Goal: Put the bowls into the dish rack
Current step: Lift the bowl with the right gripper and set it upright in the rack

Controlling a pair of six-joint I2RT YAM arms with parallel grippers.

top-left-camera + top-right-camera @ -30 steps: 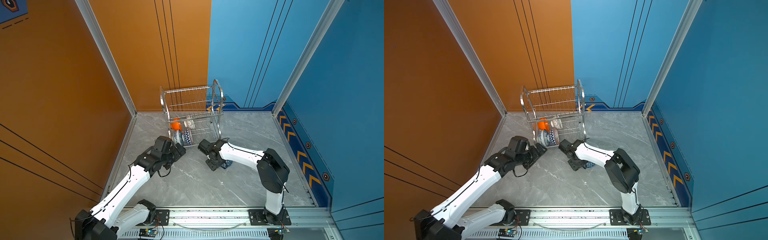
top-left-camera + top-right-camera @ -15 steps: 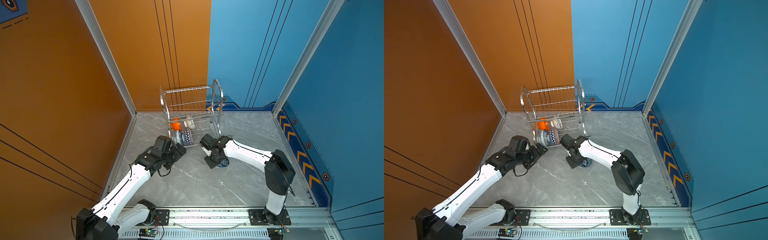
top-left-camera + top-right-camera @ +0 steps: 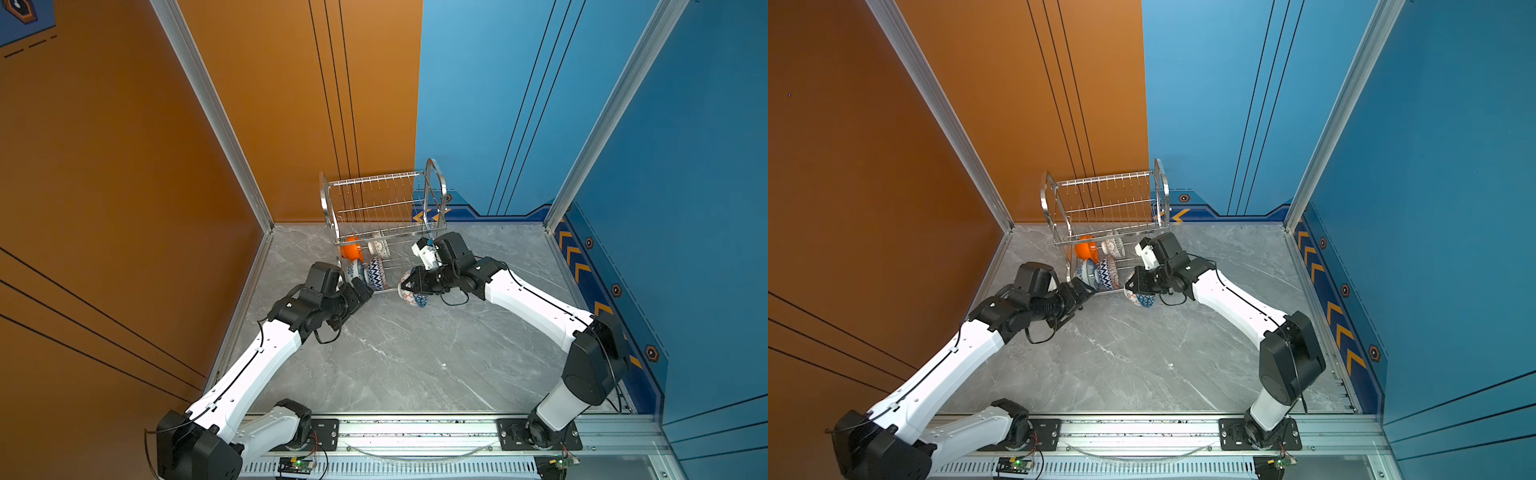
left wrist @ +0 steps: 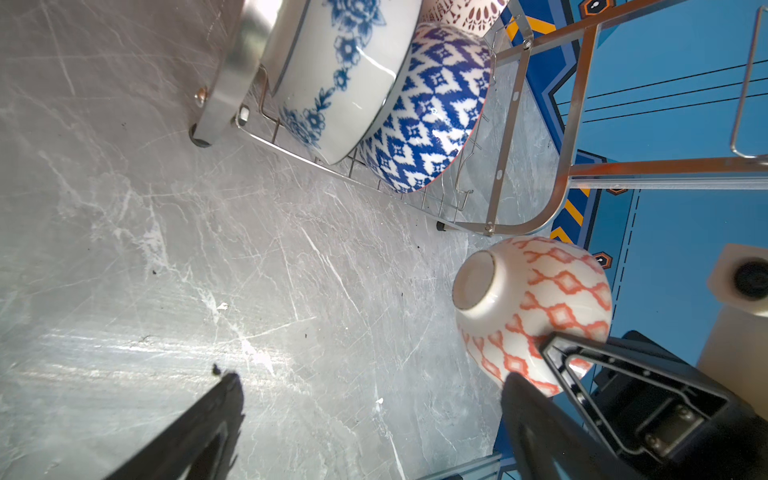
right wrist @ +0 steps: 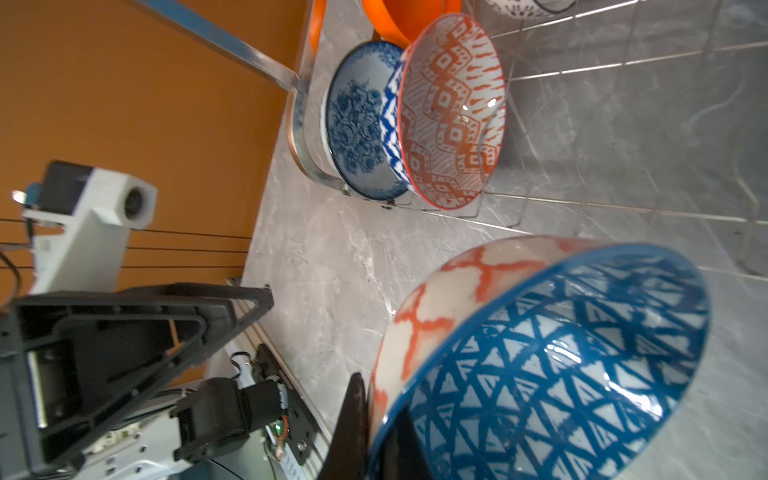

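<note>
My right gripper (image 3: 405, 286) (image 5: 377, 428) is shut on the rim of a bowl (image 3: 412, 294) (image 3: 1140, 297) (image 5: 540, 353) with orange lattice outside and blue triangles inside. It is held tilted just in front of the dish rack (image 3: 382, 208) (image 3: 1104, 203). In the left wrist view this bowl (image 4: 536, 303) hangs off the floor beside the rack's foot. The rack's lower shelf holds a plain orange bowl (image 3: 351, 249), a white black-patterned one (image 3: 380, 247), a blue floral one (image 4: 345, 75) and a blue-white patterned one (image 4: 432, 116). My left gripper (image 3: 365, 286) (image 4: 374, 386) is open and empty, well above the floor by the rack's front left corner.
The grey marble floor (image 3: 395, 353) is walled in orange on the left and blue on the right. The rack stands at the back against the walls. The mounting rail (image 3: 415, 432) runs along the front edge.
My right gripper has shut on the bowl, lifted it off the floor and carried it left toward the rack front. The left arm has barely moved.
</note>
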